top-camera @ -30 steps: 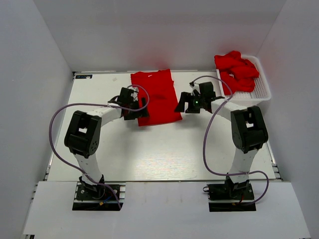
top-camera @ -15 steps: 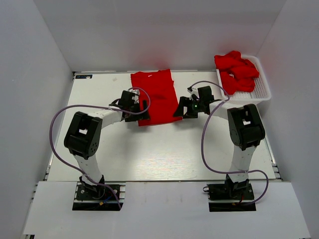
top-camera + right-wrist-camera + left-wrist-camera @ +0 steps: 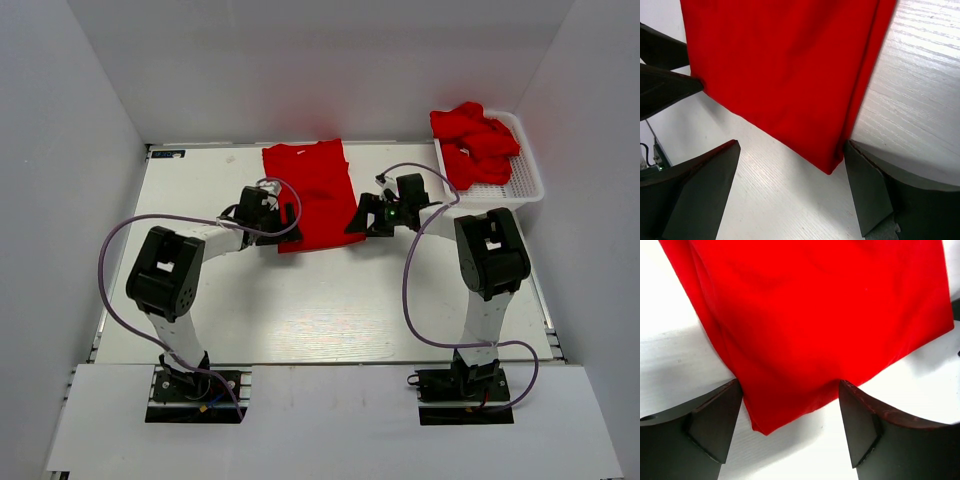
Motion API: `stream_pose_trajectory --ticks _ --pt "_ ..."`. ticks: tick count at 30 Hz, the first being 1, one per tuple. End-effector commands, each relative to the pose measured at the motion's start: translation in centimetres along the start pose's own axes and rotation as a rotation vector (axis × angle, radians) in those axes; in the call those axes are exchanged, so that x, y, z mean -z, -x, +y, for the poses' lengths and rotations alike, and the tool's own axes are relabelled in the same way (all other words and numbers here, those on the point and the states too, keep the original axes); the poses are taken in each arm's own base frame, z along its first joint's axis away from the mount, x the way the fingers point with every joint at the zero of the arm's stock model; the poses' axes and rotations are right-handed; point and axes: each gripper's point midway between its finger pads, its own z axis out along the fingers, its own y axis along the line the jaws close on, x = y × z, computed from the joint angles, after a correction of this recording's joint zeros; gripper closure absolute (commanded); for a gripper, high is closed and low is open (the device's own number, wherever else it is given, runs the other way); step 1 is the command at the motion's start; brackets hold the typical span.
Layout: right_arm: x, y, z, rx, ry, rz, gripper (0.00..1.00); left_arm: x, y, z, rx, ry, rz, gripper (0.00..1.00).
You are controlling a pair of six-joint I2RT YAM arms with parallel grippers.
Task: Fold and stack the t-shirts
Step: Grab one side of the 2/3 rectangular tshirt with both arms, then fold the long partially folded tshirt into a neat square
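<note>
Right gripper (image 3: pixel 790 147): jaws stood wide apart, low over the cloth.
Fingers (image 3: pixel 695 197): dark wedges, one at lower left of the frame, one at lower right.
T-shirt (image 3: pixel 780 65): bright red, lay flat and filled the upper middle of the frame. Its corner pointed down at lower centre, between the fingers and just beside the right-hand one.
Shirt edge, right side: a doubled layer ran down to that corner.
Table (image 3: pixel 920 75): white and grained, bare at right and along the bottom.
Dark pointed part (image 3: pixel 662 75): at the left edge of the frame, its tip at the shirt's border; contact not clear.

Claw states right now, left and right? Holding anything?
Left claw: open, straddling a near corner of the t-shirt, not gripping.
Right claw: open, straddling its other near corner, not gripping.
</note>
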Motion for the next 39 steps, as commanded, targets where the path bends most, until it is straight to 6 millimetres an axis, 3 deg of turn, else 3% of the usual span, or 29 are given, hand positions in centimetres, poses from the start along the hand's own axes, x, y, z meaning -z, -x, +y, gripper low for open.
stream_pose_trajectory --ticks 1,5,6,8,9,11,12,15,16,20,27,28,31,35,39 --pt "-0.7 -1.9 -1.4 -0.047 -0.020 0.035 0.10 0.8 -6.4 2.1 0.048 0.061 0.194 0.14" --pt "-0.9 -2.1 -1.3 -0.054 -0.009 0.039 0.16 0.9 -6.9 2.2 0.053 0.069 0.212 0.21" --pt "-0.8 -2.3 -1.4 -0.061 -0.012 0.041 0.31 1.0 -6.9 2.1 0.054 0.060 0.215 0.27" --pt "-0.8 -2.4 -1.5 -0.063 -0.015 0.039 0.53 1.1 -7.3 1.8 0.047 0.056 0.220 0.36" --pt "-0.8 -2.3 -1.5 -0.059 -0.016 0.034 0.73 1.2 -7.5 1.9 0.049 0.060 0.229 0.44" --pt "-0.7 -2.6 -1.6 -0.070 -0.023 0.034 0.94 1.3 -7.8 1.8 0.053 0.056 0.241 0.56" --pt "-0.6 -2.6 -1.5 -0.064 -0.019 0.031 1.00 1.5 -7.5 1.7 0.051 0.052 0.233 0.69" --pt "-0.3 -2.8 -1.4 -0.059 -0.019 0.019 1.00 1.8 -7.4 1.4 0.060 0.044 0.235 0.97" --pt "0.2 -2.6 -0.9 -0.048 -0.018 0.007 1.00 2.0 -7.5 1.0 0.063 0.031 0.242 1.00" --pt "2.5 -2.9 0.9 -0.005 -0.008 -0.022 1.00 4.0 -7.9 -0.8 0.049 -0.027 0.253 1.00" --pt "7.2 -7.2 3.6 -0.006 -0.004 0.016 1.00 9.7 -9.4 -5.1 0.041 -0.162 0.318 1.00" --pt "8.0 -8.3 3.9 -0.012 -0.007 0.034 1.00 10.7 -10.3 -5.6 0.046 -0.175 0.361 1.00" --pt "9.7 -9.4 5.3 -0.006 0.020 0.041 1.00 12.7 -10.0 -6.9 0.037 -0.204 0.366 0.99" --pt "11.2 -8.0 7.3 0.050 0.055 -0.010 1.00 14.4 -7.4 -8.8 0.007 -0.238 0.311 0.92" --pt "12.0 -3.6 9.1 0.129 0.076 -0.106 1.00 14.3 -4.5 -9.1 0.011 -0.194 0.219 0.94"
